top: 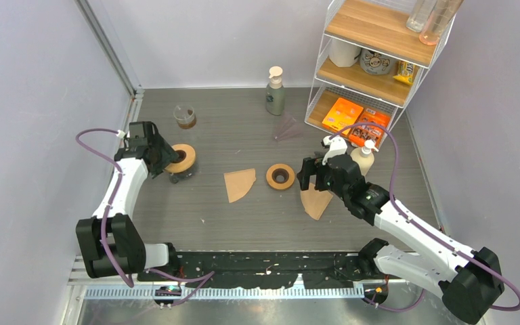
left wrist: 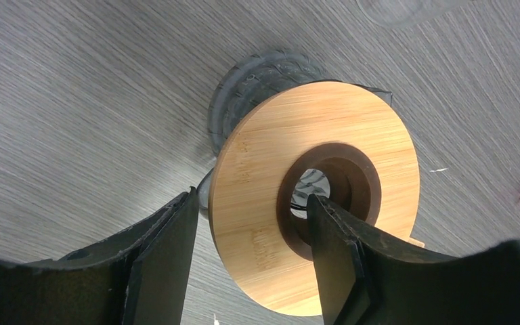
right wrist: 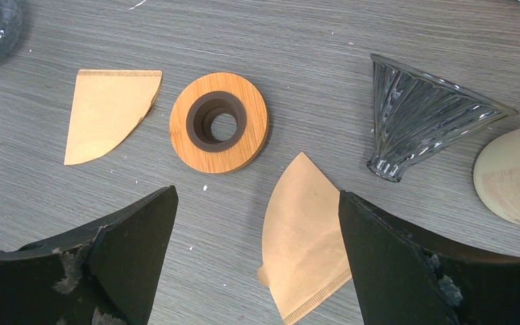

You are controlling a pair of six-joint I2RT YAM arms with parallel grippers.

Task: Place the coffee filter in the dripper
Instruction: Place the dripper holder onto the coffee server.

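**Bamboo dripper straddled, filters flat on the table**

Left gripper (left wrist: 252, 196) sits with jaws apart astride the dripper (left wrist: 264, 149) rim, not clamped. Right gripper (right wrist: 257, 195), jaws wide, hovers over 1 filter (right wrist: 308, 237); the second filter (right wrist: 108, 112) lies beside a loose bamboo ring (right wrist: 219, 122).

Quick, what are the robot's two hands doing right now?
Left gripper: open, jaws astride the rim of the wooden ring.
Right gripper: open, empty, above a coffee filter.
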